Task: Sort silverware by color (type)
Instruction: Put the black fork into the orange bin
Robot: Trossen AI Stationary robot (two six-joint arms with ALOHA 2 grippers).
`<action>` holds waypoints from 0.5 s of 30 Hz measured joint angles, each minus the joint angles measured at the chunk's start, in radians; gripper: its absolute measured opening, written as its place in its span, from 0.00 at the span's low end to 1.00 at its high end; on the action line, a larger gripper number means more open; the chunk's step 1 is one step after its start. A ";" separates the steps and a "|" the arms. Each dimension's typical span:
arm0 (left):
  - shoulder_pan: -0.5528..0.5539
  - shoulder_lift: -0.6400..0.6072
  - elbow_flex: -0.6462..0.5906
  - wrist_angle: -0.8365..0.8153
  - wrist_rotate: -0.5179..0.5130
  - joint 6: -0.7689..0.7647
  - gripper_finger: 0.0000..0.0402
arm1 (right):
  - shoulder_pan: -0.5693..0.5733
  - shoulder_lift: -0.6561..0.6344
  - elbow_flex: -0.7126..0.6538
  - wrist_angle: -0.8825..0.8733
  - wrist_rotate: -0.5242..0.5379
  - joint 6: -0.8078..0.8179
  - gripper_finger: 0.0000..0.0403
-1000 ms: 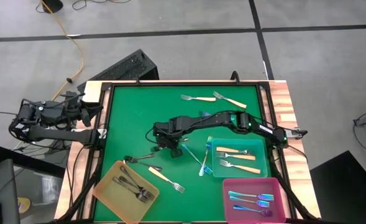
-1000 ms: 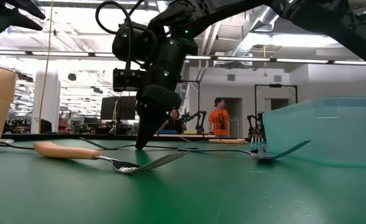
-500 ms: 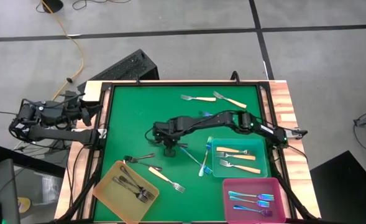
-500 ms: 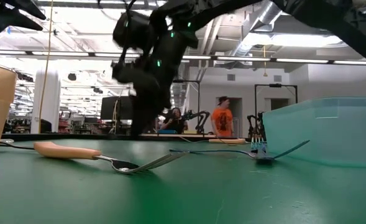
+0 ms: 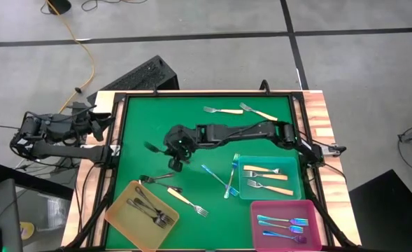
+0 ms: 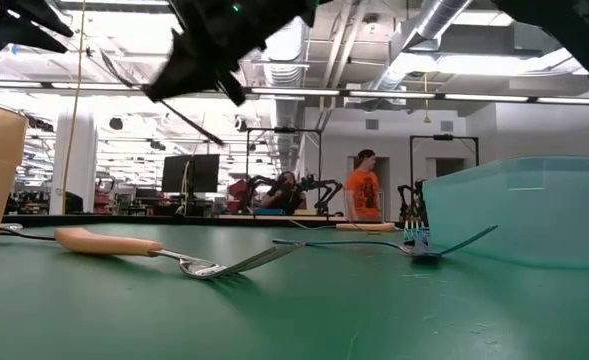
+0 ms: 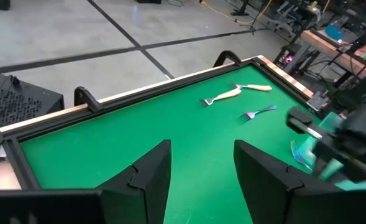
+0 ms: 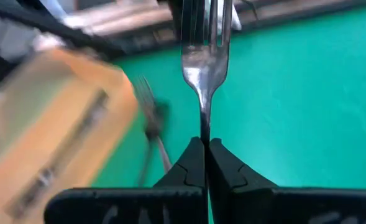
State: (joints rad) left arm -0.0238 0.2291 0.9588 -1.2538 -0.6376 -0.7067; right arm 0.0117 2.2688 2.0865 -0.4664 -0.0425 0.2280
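Observation:
My right gripper (image 5: 172, 152) hangs above the middle-left of the green table, shut on a dark-grey fork (image 5: 152, 148) that sticks out toward the table's left edge. In the right wrist view the fork's tines (image 8: 206, 18) point away from the fingers. Loose silverware lies flat on the table: a dark fork (image 5: 157, 179), a cream-handled fork (image 5: 187, 201), three blue forks (image 5: 226, 175) and two cream-handled forks (image 5: 223, 110) at the far side. My left gripper (image 7: 198, 180) waits open off the table's left edge. My right gripper pinches the dark fork's thin handle (image 8: 204, 130) between its two fingertips. The fingers slant downward toward the table's left, and the fork lies across their line, tines to the left. The fork is lifted clear of the table and slants up from the fingers (image 6: 189, 120) toward its tines.
A yellow tray (image 5: 122, 213) with dark forks sits at the near left. A teal tray (image 5: 293, 189) with cream-handled forks and a pink tray (image 5: 312, 210) with iridescent forks sit at the near right. A raised black rim (image 5: 122, 133) runs around the table.
My right gripper has risen from the table with the dark fork, gone a little toward the table's left edge, and rolled and tipped from pointing down to slanting. The fork is now lifted clear; in the low view the gripper has climbed to the picture's top.

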 joint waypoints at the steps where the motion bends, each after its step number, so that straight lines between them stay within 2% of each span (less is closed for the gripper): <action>1: 0.000 0.000 0.000 0.000 -0.001 0.004 0.39 | 0.009 0.000 0.000 0.032 0.000 0.009 0.05; 15: 0.000 0.000 0.000 -0.051 -0.060 -0.066 0.39 | 0.161 0.013 0.000 0.494 -0.038 -0.023 0.05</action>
State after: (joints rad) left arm -0.0238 0.2291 0.9588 -1.3043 -0.6979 -0.7726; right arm 0.1724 2.2822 2.0865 0.0280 -0.0805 0.2047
